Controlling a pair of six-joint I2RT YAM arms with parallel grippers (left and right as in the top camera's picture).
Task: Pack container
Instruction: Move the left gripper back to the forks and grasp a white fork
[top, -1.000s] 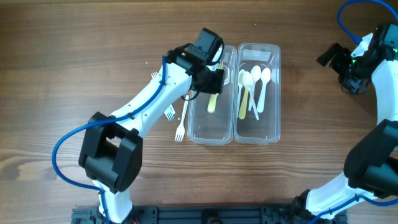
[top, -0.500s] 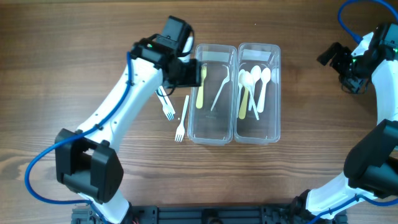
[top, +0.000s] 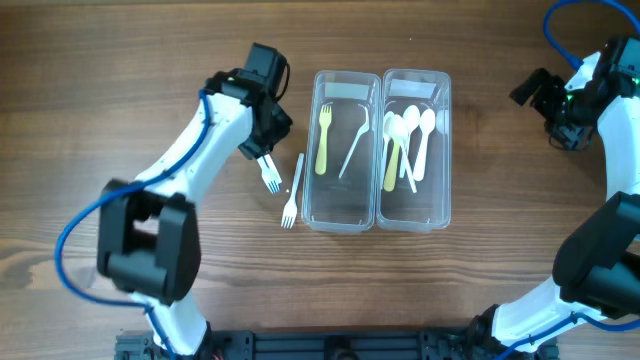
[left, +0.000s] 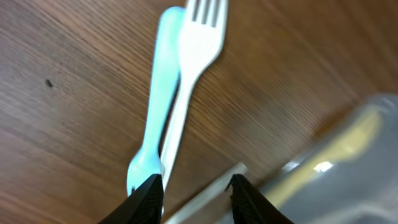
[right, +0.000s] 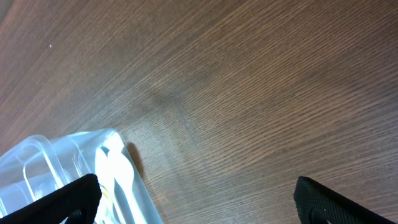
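Left jaws released, empty, white fork (left: 198, 56) and blue fork (left: 157, 99) just ahead on tabletop (left: 68, 68); right jaws released, container (right: 43, 155) near their left tip.

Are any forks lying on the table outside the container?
Yes, a white fork lies on the table beside the container.
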